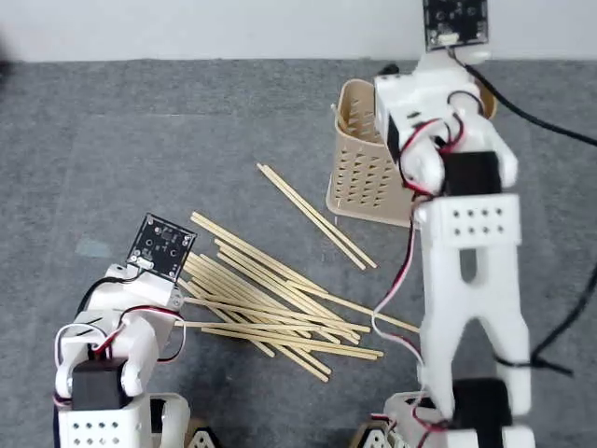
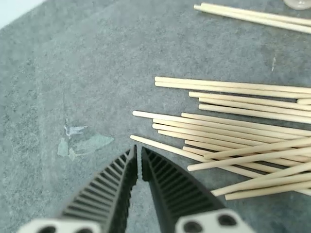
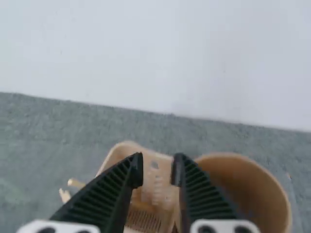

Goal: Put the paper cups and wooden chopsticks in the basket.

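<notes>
High view: the wooden chopsticks [image 1: 280, 299] are seen strewn on the table [image 1: 112, 140] just beside the left gripper [image 2: 137, 151], its fingers pressed together on nothing, while the right gripper [image 3: 156, 167] is held slightly parted over the basket [image 1: 364, 168].

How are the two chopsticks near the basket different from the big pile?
The two chopsticks lie neatly side by side; the big pile is many sticks, some crossing. The two chopsticks lie close to the basket; the big pile lies farther off. Both rest on the table, outside the basket.
</notes>
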{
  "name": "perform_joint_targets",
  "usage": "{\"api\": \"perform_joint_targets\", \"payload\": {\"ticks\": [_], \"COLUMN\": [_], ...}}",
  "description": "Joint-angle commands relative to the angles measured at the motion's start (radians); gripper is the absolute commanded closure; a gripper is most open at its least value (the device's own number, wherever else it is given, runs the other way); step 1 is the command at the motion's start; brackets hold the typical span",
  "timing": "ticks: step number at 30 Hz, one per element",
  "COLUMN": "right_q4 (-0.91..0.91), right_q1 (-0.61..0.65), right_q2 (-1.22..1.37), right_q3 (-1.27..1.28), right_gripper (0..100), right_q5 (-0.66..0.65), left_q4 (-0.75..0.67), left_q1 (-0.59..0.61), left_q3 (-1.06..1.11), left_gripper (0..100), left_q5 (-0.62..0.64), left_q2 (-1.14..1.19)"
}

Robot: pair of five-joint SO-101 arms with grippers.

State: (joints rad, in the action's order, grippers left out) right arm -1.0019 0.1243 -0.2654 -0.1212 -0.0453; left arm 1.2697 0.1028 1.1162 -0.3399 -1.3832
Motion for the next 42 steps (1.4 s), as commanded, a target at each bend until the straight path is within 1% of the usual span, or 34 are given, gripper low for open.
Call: {"api": "perform_joint_targets", "payload": {"ticks": [1,3,5,8,10,11,14,17,22,24,27,29,30,33,37,39,42], "right_q4": [-0.219,-0.358,-0.472,-0.605,-0.647,-0.653,-0.65,-0.631,-0.584,-0.588,-0.596,-0.596,-0.596,-0.596,-0.596,-0.596,-0.596], "right_q1": [0.01,0.01,0.01,0.01,0.01,0.01,0.002,-0.002,-0.102,-0.151,-0.214,-0.252,-0.271,-0.314,-0.329,-0.325,-0.321], "right_q2": [-0.105,-0.117,-0.119,-0.119,-0.125,-0.128,-0.128,-0.128,-0.13,-0.13,-0.13,-0.13,-0.13,-0.13,-0.13,-0.13,-0.13], "right_q3": [-0.055,-0.055,-0.055,-0.051,-0.012,0.018,0.127,0.236,0.321,0.321,0.322,0.327,0.327,0.327,0.327,0.327,0.327], "right_gripper": [99.3,98.0,99.0,99.1,99.1,99.1,99.1,99.0,99.0,99.0,99.0,99.0,99.0,99.0,99.0,99.0,99.0], "right_q5": [0.009,0.009,0.009,0.009,0.009,0.009,0.009,0.009,0.009,-0.002,-0.068,-0.094,-0.101,-0.104,-0.104,-0.104,-0.104], "left_q4": [0.037,0.057,0.074,0.112,0.143,0.161,0.219,0.253,0.258,0.255,0.236,0.196,0.169,0.114,0.098,0.083,0.017], "left_q1": [-0.002,-0.002,-0.002,-0.002,-0.009,-0.025,-0.092,-0.184,-0.322,-0.359,-0.388,-0.39,-0.39,-0.39,-0.422,-0.451,-0.47], "left_q3": [-0.11,-0.145,-0.182,-0.269,-0.338,-0.375,-0.452,-0.472,-0.44,-0.409,-0.354,-0.321,-0.305,-0.255,-0.226,-0.223,-0.222], "left_gripper": [98,98,98,98,98,98,98,99,98,94,84,81,81,81,81,81,81], "left_q5": [-0.006,-0.006,-0.006,-0.006,-0.011,-0.018,-0.112,-0.206,-0.333,-0.381,-0.42,-0.425,-0.439,-0.535,-0.614,-0.621,-0.62], "left_q2": [-0.002,0.0,0.025,0.147,0.255,0.308,0.433,0.489,0.519,0.539,0.586,0.624,0.644,0.713,0.807,0.847,0.898]}}
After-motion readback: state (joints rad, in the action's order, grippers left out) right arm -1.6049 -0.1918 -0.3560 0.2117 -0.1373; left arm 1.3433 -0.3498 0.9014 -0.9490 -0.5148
